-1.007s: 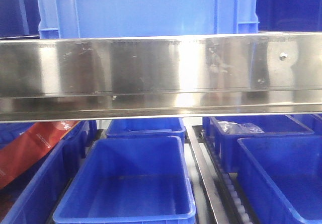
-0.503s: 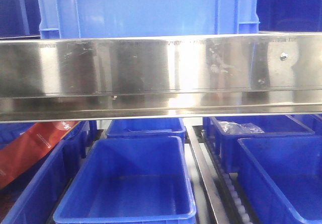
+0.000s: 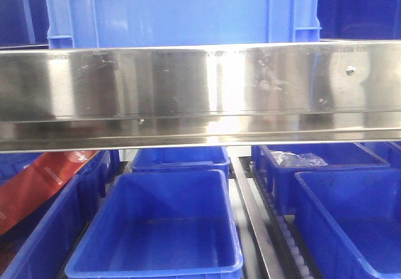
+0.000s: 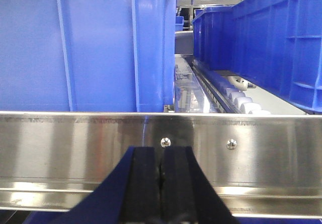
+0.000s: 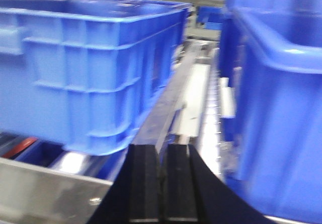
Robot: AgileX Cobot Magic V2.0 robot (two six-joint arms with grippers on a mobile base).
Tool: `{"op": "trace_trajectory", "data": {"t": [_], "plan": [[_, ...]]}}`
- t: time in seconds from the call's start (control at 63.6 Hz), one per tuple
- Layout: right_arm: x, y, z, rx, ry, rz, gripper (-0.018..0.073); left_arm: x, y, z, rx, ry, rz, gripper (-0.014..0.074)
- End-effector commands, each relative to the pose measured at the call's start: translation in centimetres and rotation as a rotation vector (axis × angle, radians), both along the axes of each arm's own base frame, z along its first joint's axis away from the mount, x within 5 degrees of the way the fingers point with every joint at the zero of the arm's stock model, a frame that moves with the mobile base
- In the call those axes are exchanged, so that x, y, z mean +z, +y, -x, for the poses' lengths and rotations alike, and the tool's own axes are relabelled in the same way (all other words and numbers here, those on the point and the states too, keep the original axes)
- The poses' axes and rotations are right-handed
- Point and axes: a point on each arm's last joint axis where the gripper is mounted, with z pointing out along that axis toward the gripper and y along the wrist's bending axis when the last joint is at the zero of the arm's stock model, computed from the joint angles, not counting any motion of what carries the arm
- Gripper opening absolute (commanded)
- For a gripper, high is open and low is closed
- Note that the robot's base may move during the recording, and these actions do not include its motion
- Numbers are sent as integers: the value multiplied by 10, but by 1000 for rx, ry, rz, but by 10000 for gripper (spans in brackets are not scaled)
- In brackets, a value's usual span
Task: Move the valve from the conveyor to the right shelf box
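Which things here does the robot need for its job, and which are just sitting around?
For the job:
right gripper, shut, nothing between its fingers
right blue box
No valve shows.

Just sitting around:
left gripper, shut, empty
middle blue box
red bag
plastic bag
big blue crate
steel rail

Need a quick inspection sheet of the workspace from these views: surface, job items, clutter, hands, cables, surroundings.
Surface: steel shelf rail spans the front view; roller conveyor in view.
Job's things: no valve seen. Right shelf box shows nothing in the part in view.
Clutter: red bag in a left bin; clear plastic packet in the rear right bin. Centre bin looks empty.
Hands: left hand shut, holding nothing, facing the rail. Right hand shut, holding nothing, between two blue crates; that view is blurred.
Cables: nothing seen.
Surroundings: large blue crate on the upper shelf; roller track beside it.
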Motion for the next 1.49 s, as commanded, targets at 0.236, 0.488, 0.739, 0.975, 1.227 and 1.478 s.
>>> {"op": "trace_trajectory", "data": {"t": [0.236,0.488,0.739,0.975,1.227,1.478], "plan": [[-55,-21,32,-206,-58,-6,-163,4,0,1,1,-35,8,-111],[-100,-23,44,-235,-74,-9,-163,4,0,1,1,-35,8,-111],[-116,-23,40,-230,-77,-3,-163,4,0,1,1,-35,8,-111],[-116,-23,40,-230,-81,-3,-163,4,0,1,1,-35,8,-111],[-116,-23,40,-230,-81,-3,-163,4,0,1,1,-35,8,-111],[-116,-23,40,-230,-81,-3,-163,4,0,1,1,-35,8,-111]]}}
